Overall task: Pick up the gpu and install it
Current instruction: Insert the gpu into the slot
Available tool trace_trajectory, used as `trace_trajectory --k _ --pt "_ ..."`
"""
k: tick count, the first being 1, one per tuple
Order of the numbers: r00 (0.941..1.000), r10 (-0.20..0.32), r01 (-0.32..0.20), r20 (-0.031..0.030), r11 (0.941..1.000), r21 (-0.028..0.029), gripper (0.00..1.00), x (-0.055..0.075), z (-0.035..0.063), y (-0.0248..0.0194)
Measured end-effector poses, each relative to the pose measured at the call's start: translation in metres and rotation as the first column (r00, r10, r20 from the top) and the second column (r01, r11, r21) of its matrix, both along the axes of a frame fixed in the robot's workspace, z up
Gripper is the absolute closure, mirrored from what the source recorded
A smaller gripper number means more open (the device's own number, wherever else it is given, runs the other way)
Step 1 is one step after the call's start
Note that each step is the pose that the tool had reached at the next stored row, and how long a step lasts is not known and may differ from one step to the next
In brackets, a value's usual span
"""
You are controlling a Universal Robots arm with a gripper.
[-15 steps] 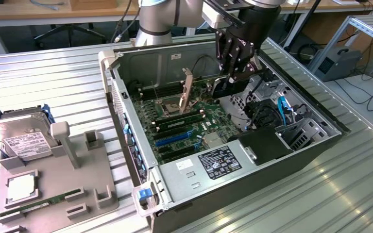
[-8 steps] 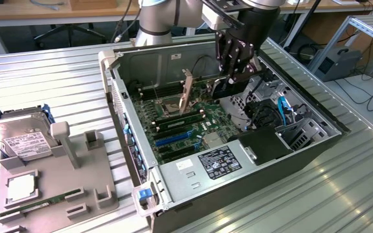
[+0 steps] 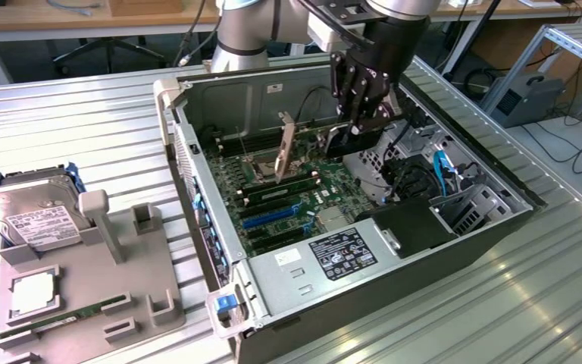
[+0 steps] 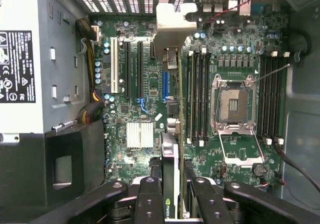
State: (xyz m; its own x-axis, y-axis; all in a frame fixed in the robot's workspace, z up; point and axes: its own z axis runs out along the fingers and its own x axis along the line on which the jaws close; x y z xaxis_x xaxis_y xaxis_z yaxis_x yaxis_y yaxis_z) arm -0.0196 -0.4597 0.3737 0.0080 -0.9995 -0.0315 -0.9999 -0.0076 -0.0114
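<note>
My gripper [image 3: 362, 125] reaches down into the open computer case [image 3: 195, 197] and is shut on the gpu [image 3: 286, 148], which stands on edge over the motherboard [image 3: 270, 212]. In the wrist view the gpu [image 4: 170, 159] shows edge-on between the black fingers [image 4: 150, 199], running away from my gripper [image 4: 170, 191] to its silver bracket [image 4: 172, 28] by the case's vented rear wall. The card lies along the expansion slots [image 4: 127, 68], close to a blue slot [image 4: 165, 86]. Whether its lower edge sits in a slot I cannot tell.
The power supply [image 3: 336, 254] and black drive bay [image 3: 417, 224] fill the case's near end. The CPU socket [image 4: 232, 101] and memory slots [image 4: 197, 96] lie beside the card. On the exterior view's left, a grey fixture [image 3: 119, 311] carries a hard drive [image 3: 33, 216] and a green memory stick [image 3: 54, 322].
</note>
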Motion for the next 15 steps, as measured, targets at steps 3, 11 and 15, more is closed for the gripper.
trace_trajectory --k 3,11,15 --pt "1.0000 0.000 0.000 0.0011 1.0000 0.0001 0.73 -0.0060 -0.0011 0.0001" --pt "1.0000 0.000 0.000 0.0010 1.0000 -0.0002 0.73 -0.0088 -0.0081 0.0000" --pt "1.0000 0.000 0.000 0.0011 1.0000 0.0000 0.73 -0.0088 -0.0083 0.0000"
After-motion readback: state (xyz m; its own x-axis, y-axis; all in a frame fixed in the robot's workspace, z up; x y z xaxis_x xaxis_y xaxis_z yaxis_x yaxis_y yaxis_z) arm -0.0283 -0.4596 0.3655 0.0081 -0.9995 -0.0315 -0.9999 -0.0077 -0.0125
